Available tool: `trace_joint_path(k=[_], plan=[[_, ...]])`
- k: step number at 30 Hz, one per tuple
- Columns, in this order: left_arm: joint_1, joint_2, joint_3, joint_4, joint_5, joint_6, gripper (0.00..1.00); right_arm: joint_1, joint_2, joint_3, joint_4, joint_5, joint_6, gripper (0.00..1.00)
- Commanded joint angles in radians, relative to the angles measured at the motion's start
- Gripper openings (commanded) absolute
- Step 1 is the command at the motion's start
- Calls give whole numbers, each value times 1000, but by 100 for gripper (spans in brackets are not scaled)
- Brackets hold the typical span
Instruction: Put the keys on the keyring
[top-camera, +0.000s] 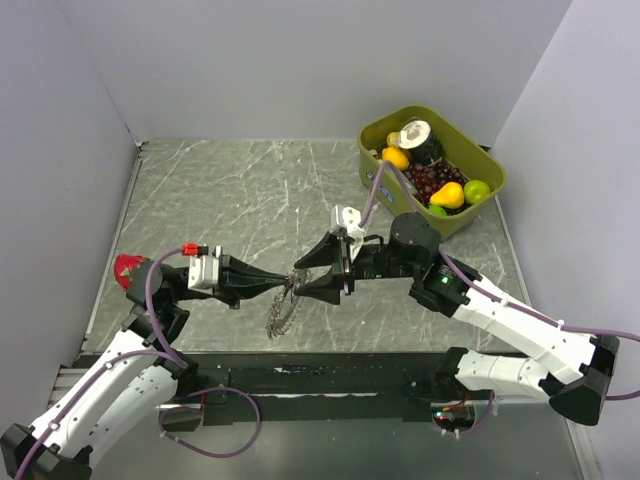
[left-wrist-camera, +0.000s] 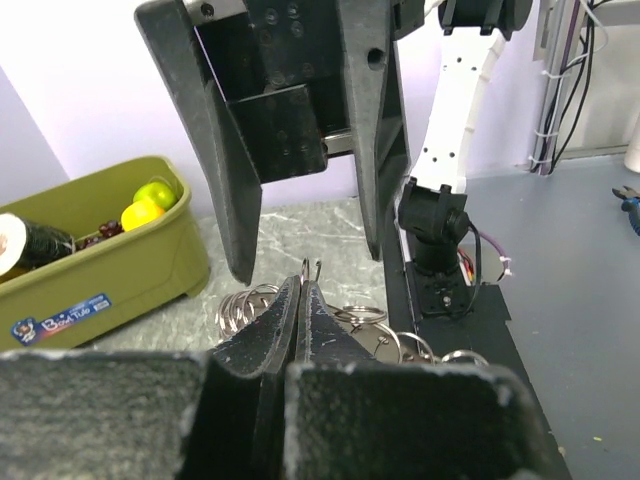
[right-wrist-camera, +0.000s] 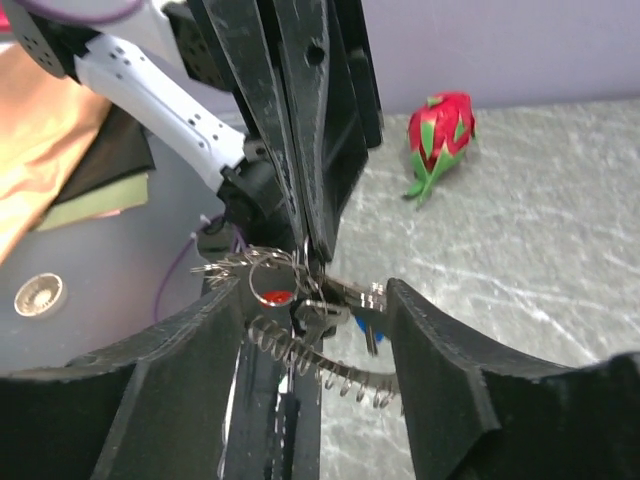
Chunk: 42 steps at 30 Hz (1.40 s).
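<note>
My left gripper (top-camera: 283, 286) is shut on the keyring (top-camera: 281, 314), a coiled grey wire loop that hangs below its tip over the table. The thin wire sticks out past the closed fingertips (left-wrist-camera: 297, 300). My right gripper (top-camera: 298, 279) faces it from the right, open, with a finger on either side of the left tip. In the right wrist view the keyring (right-wrist-camera: 325, 368) arcs between the spread fingers (right-wrist-camera: 440, 340). Just above the coil, the keys bunch together: a red head (right-wrist-camera: 272, 296), a blue head (right-wrist-camera: 366, 322) and some small split rings (right-wrist-camera: 240, 262). I cannot tell which keys are threaded on.
A green bin (top-camera: 483, 158) of toy fruit stands at the back right. A red dragon fruit (top-camera: 127, 267) lies by the left arm's wrist. White walls close the table on three sides. Loose small rings (left-wrist-camera: 238, 306) dangle beside the left fingers.
</note>
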Motion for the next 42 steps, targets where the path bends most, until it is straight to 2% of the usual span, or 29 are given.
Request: trace_joint_path(k=[1,6,8,11,15,18,30,32,35,36,42], plan=[[-8,7,24,108,12,-27,1,-3,-7,6,116,-10,52,56],[-16,13,25,111,2,-25,1,-3,9,5,143,-13,89,42],[-16,16,28,114,1,-27,1,-2,19,8,139,-20,90,39],[-21,20,28,123,1,-25,1,-2,17,6,128,-17,92,39],[-21,25,33,114,-2,-13,1,-2,-15,0,120,-5,81,48],[-19,25,35,119,-2,-13,1,0,-15,-1,103,1,75,50],[-22,16,41,120,-7,-15,1,-2,-18,-55,117,30,89,48],[-22,16,41,122,-5,-18,1,-2,-15,-57,120,38,93,45],[-24,19,42,122,-4,-16,1,-2,-14,-55,129,47,104,33],[-24,19,42,123,-2,-18,1,-2,-12,-52,126,50,110,25],[-25,23,45,125,1,-19,1,-2,-9,-34,113,82,116,3]])
